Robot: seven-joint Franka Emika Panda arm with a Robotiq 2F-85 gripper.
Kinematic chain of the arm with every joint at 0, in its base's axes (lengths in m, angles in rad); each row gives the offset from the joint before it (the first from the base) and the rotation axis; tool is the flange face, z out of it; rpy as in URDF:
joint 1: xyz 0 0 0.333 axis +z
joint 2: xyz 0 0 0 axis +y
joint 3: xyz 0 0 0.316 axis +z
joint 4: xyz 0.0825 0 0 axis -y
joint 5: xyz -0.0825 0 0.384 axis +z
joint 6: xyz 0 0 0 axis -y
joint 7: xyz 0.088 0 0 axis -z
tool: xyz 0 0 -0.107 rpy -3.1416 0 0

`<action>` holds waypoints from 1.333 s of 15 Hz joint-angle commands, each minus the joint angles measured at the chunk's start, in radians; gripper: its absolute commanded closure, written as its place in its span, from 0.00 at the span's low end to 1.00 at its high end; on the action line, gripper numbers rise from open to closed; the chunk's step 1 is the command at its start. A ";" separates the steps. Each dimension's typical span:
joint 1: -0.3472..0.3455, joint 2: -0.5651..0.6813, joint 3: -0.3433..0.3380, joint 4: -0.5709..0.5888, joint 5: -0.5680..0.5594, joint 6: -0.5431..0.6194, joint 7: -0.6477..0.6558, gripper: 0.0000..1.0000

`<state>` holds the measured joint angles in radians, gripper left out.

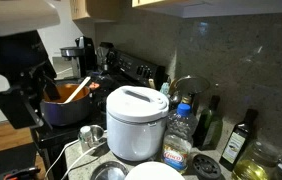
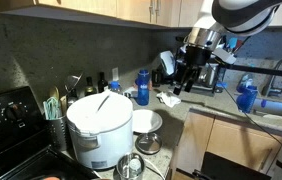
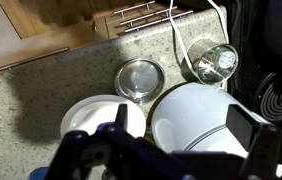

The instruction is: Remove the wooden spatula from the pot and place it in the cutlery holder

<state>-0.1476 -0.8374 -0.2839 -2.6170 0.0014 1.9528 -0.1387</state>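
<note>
The wooden spatula [image 1: 76,90] leans inside the pot [image 1: 66,110], a dark pot with an orange inside, on the stove at the left of an exterior view. The cutlery holder [image 2: 54,125] stands by the backsplash between the stove and the white rice cooker, with several utensils in it. My gripper [image 2: 184,82] hangs above the counter, away from the pot. In the wrist view my gripper [image 3: 181,125] is open and empty, near the rice cooker. The side of the pot shows at the top right of the wrist view; the spatula is out of it.
The white rice cooker [image 1: 136,122] [image 2: 101,128] [image 3: 196,120] stands mid-counter. Beside it are a white plate [image 3: 93,118], a shallow steel lid [image 3: 139,78] and a drinking glass [image 3: 213,62]. Bottles [image 1: 206,122] line the backsplash. A blue bottle [image 2: 142,86] and a coffee machine [image 2: 167,66] stand near the gripper.
</note>
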 commanded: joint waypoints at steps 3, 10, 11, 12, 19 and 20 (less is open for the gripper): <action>-0.014 0.004 0.011 0.002 0.010 -0.003 -0.009 0.00; 0.038 0.056 0.017 0.009 0.037 0.015 -0.040 0.00; 0.068 0.072 0.030 0.009 0.053 0.011 -0.055 0.00; 0.095 0.085 0.040 0.008 0.069 0.007 -0.074 0.00; 0.324 0.243 0.192 0.016 0.189 0.008 -0.164 0.00; 0.350 0.259 0.222 0.011 0.200 0.018 -0.171 0.00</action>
<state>0.1461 -0.6480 -0.1191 -2.6167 0.1609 1.9529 -0.2567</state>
